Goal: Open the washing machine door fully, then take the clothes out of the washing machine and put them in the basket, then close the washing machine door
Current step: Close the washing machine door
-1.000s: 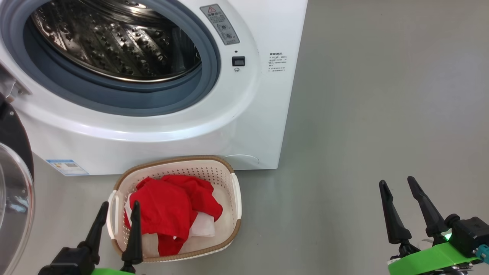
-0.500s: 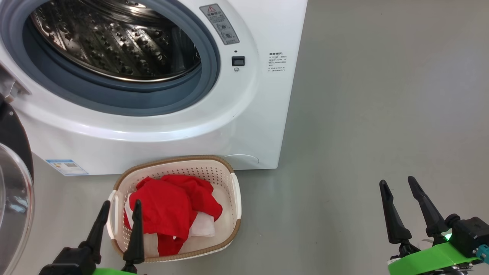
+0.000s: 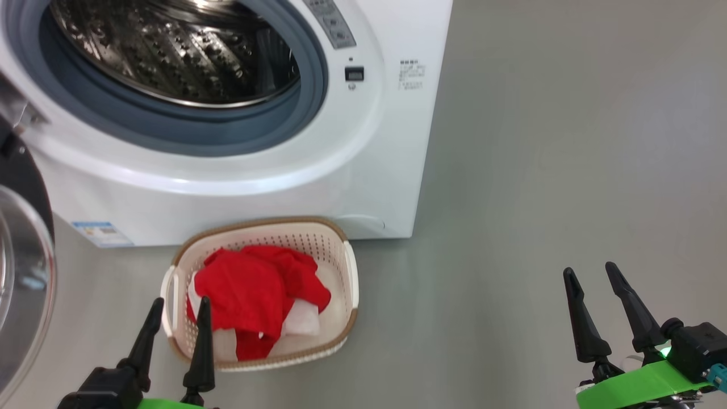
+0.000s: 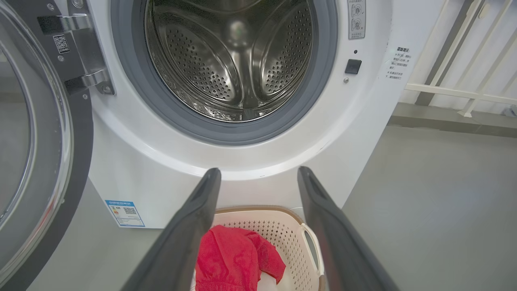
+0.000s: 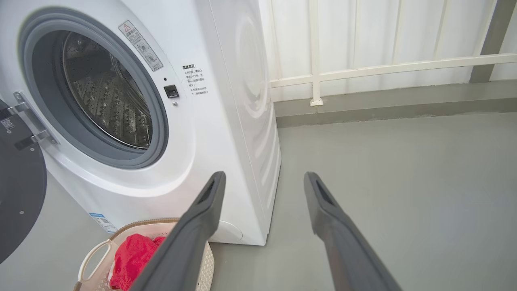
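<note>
Head view: the washing machine door (image 3: 23,272) stands open at left. The clothes (image 3: 255,292) lie in the basket (image 3: 324,247), just before the washing machine (image 3: 227,176). Left claw (image 3: 179,304) and right claw (image 3: 589,271) are both spread.
Left wrist view: fingers apart above the basket.
Right wrist view: fingers apart over the floor (image 5: 404,169).

The left pincer (image 3: 180,301) and right pincer (image 3: 589,268) each carry two long, matt black fingers (image 3: 583,324). These taper from a thick base to a blunt tip, with a shallow recess on the inner face near the tip. A bright green band (image 3: 636,386) sits at each wrist. The right wrist also bears a boxy black housing (image 3: 701,347), a small green light (image 3: 664,352) and a teal connector (image 3: 719,375).
</note>
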Robot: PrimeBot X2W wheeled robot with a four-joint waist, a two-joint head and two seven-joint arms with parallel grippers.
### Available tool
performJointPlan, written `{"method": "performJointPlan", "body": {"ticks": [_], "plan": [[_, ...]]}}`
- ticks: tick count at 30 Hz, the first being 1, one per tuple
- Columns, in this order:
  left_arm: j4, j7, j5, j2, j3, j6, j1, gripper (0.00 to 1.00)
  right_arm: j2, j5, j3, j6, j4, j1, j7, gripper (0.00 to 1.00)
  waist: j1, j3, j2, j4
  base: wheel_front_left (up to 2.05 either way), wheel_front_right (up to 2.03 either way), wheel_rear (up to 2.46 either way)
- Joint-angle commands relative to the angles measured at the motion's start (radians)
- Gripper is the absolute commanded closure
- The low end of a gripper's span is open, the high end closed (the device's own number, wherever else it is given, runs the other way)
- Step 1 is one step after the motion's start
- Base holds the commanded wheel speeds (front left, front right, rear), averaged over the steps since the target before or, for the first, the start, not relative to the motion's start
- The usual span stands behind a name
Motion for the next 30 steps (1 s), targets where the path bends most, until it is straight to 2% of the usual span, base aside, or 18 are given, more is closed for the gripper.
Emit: {"method": "performJointPlan", "body": {"ticks": [1, 12, 30], "plan": [[-0.028, -0.005, -0.004, 0.016, 0.029, 0.004, -0.019, 0.0, -0.014, 0.001, 0.022, 0.007, -0.025, -0.006, -0.006, 0.0, 0.0, 0.0, -0.0001, 0.001, -1.65, 1.65, 0.0], [-0.037, -0.005, -0.01, 0.016, 0.027, -0.005, -0.023, 0.0, -0.014, 0.002, 0.021, 0.007, -0.026, -0.011, -0.006, 0.0, 0.0, 0.008, -0.0001, 0.005, -1.22, 1.21, 0.01], [-0.032, -0.005, -0.035, 0.016, 0.02, 0.003, -0.028, 0.0, -0.014, -0.002, 0.027, 0.007, -0.029, -0.016, -0.006, 0.0, 0.0, 0.009, -0.0001, 0.019, -0.04, 0.04, 0.0]]}}
